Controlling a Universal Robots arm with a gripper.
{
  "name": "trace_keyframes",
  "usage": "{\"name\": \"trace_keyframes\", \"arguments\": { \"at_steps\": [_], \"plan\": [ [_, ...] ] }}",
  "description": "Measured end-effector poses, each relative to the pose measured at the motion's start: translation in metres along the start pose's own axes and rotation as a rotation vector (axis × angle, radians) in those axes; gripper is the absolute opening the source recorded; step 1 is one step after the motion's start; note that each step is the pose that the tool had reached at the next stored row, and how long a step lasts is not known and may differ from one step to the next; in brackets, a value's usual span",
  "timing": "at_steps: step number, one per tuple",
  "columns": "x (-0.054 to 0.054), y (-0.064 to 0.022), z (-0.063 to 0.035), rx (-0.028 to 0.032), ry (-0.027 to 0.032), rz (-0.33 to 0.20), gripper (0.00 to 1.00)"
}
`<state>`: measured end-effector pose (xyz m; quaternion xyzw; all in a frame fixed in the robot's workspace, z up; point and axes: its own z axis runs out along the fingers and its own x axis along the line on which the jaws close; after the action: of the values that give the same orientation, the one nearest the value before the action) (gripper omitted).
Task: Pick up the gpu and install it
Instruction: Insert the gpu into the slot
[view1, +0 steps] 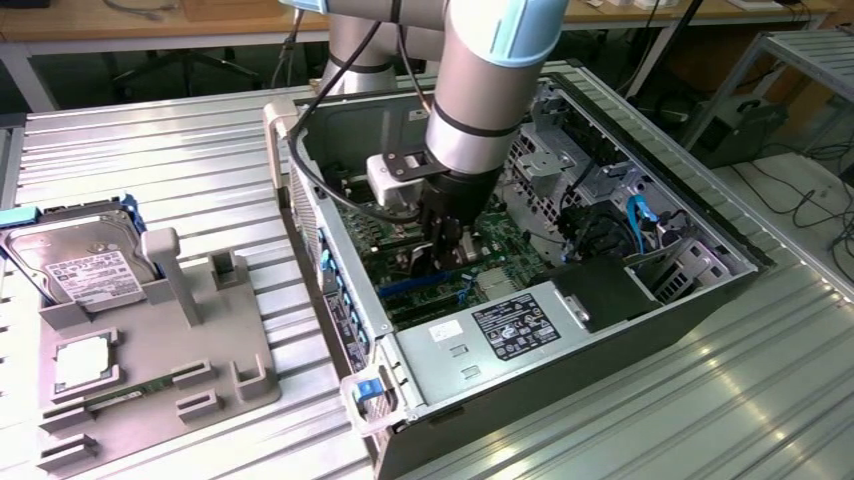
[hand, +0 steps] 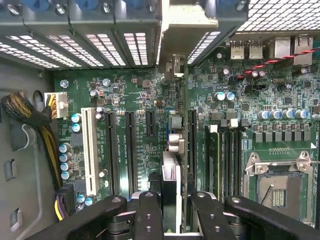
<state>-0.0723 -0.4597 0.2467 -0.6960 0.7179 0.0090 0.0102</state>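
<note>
Black gripper fingers (hand: 150, 215) fill the near edge of my wrist view, drawn in to a narrow gap and clamped on the gpu (hand: 171, 172), which I see edge-on as a thin card running away from the gripper (hand: 171, 220) toward the rear wall of the case, its pale metal bracket (hand: 186, 22) up against the perforated slot covers. From this angle the card stands upright over the green motherboard (hand: 140, 95), in line with the black expansion slots (hand: 131, 150), well away from the white slot (hand: 90, 150); I cannot tell whether its lower edge is seated in a slot or just above one. Off to one side of the board I see the empty CPU socket (hand: 280, 185), and on the other a yellow-and-black cable bundle (hand: 35, 125) running to a white connector. In the exterior view, my arm (view1: 487, 80) reaches straight down into the open computer case (view1: 694, 300), with the gripper (view1: 441, 245) low over the motherboard (view1: 501, 235) near the power supply (view1: 514, 330). On the exterior view's left, a grey fixture tray (view1: 147, 370) sits on the metal table (view1: 174, 170), holding a silver hard drive (view1: 83, 265), a square processor chip (view1: 83, 362) and a green memory stick (view1: 127, 392).
</note>
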Motion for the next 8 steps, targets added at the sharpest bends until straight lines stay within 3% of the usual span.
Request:
{"name": "trace_keyframes", "arguments": {
  "at_steps": [8],
  "plan": [
    [0.0002, 0.0049, 0.0026, -0.0001, 0.0, 0.0, 0.28]
  ]
}}
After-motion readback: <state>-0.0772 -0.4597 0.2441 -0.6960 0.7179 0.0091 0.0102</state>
